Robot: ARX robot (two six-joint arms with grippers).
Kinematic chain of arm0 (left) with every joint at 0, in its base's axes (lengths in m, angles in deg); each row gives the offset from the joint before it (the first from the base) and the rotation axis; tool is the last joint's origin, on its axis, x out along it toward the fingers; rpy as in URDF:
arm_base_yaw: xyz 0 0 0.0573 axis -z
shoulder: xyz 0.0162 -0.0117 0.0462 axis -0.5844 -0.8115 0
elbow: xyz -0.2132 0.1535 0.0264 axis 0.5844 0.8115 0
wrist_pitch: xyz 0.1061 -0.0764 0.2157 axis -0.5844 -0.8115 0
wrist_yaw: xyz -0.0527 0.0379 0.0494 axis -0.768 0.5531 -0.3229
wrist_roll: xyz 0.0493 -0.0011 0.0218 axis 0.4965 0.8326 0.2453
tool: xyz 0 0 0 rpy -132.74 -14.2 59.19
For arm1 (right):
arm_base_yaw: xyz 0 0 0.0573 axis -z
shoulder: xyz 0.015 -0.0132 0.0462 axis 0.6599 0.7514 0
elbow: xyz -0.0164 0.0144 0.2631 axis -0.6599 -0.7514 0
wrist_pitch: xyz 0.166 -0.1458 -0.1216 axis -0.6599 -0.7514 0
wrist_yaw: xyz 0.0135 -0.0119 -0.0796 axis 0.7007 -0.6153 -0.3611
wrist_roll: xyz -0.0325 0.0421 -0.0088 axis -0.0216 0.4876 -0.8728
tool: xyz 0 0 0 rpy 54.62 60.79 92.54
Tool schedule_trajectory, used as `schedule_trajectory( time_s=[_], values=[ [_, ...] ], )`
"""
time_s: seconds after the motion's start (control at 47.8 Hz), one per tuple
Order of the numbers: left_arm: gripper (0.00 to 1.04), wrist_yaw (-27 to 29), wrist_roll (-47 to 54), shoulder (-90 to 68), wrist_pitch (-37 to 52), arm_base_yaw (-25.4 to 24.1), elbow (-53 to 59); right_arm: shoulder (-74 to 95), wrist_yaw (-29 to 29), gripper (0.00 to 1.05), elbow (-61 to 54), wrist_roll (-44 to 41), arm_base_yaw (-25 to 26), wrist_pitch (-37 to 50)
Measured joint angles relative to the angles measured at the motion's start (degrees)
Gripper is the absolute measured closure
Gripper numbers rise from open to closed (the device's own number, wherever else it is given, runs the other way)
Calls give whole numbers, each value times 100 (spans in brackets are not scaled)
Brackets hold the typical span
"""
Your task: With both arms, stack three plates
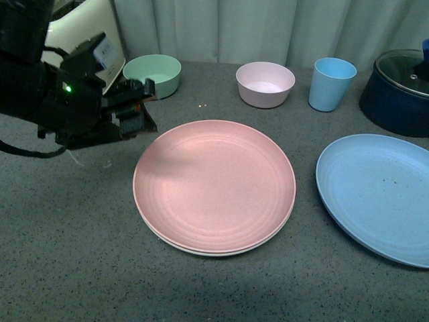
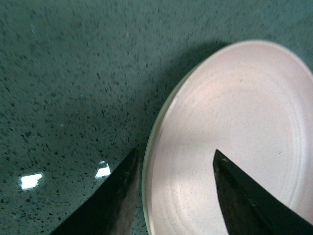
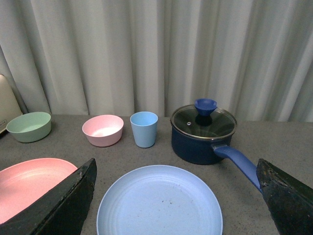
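The pink plate (image 1: 214,184) lies in the middle of the grey table, on top of the beige plate, of which only a thin rim (image 1: 208,253) shows. The blue plate (image 1: 382,194) lies alone to the right. My left gripper (image 1: 137,107) hovers open and empty at the pink plate's far left edge. In the left wrist view the left gripper (image 2: 175,152) straddles the pink plate's rim (image 2: 234,137), one finger over the table, one over the plate. My right gripper (image 3: 175,169) is open and empty, above and before the blue plate (image 3: 159,203); it is out of the front view.
Along the back stand a green bowl (image 1: 153,75), a pink bowl (image 1: 265,83), a blue cup (image 1: 332,83) and a dark blue glass-lidded pot (image 1: 402,90), whose handle (image 3: 239,164) points toward the right gripper. A cream object (image 1: 87,33) stands back left. A curtain hangs behind.
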Motion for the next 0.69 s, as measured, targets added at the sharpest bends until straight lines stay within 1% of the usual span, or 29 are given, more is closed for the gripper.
schedule_trajectory(
  time_s=[0.021, 0.042, 0.105, 0.188, 0.209, 0.23, 0.272, 0.293, 0.314, 0.335, 0.376, 0.418, 0.481, 0.502, 0.669, 0.69],
  values=[
    [44, 105, 0, 94, 96, -42, 24, 0, 0, 10, 0, 0, 0, 0],
    [41, 195, -22, 153, 140, -61, 44, 0, 0, 10, -2, 0, 0, 0],
    [27, 496, -109, 431, 339, -160, 164, 0, 0, 10, 0, 0, 0, 0],
    [9, 564, -151, 577, 422, -229, 208, 0, 0, 10, 0, 0, 0, 0],
    [9, 754, -50, 555, 654, -219, 278, 0, 0, 10, -2, -2, 0, 0],
    [14, 1255, 116, 479, 1558, -188, 551, 0, 2, 10, 0, 0, 0, 0],
    [21, 1895, 487, 404, 2837, -164, 979, 0, 4, 10, 0, -2, 0, 0],
    [24, 2100, 640, 385, 3462, -164, 1231, 0, 9, 10, -2, -2, 0, 0],
    [28, 2227, 767, 382, 3995, -166, 1480, 0, 4, 10, 0, 0, 0, 0],
    [33, 2312, 916, 398, 4719, -173, 1838, 0, 2, 10, -2, 0, 0, 0],
    [42, 2350, 1071, 575, 5639, -214, 2304, 2, 0, 10, 0, 0, 0, 0],
    [51, 2339, 1182, 883, 6192, -262, 2647, 2, -2, 10, -2, 0, 0, 0],
    [62, 2304, 1257, 1322, 6415, -315, 2968, 0, 2, 10, 0, 0, 0, 0],
    [64, 2297, 1272, 1388, 6428, -319, 3018, 0, 0, 10, -2, 0, 0, 0],
    [92, 2190, 1327, 2094, 6415, -455, 3858, 0, 0, 10, 0, 0, 0, 0],
    [94, 2188, 1327, 2135, 6406, -463, 3901, 0, 0, 10, -2, 0, 0, 0]
  ],
)
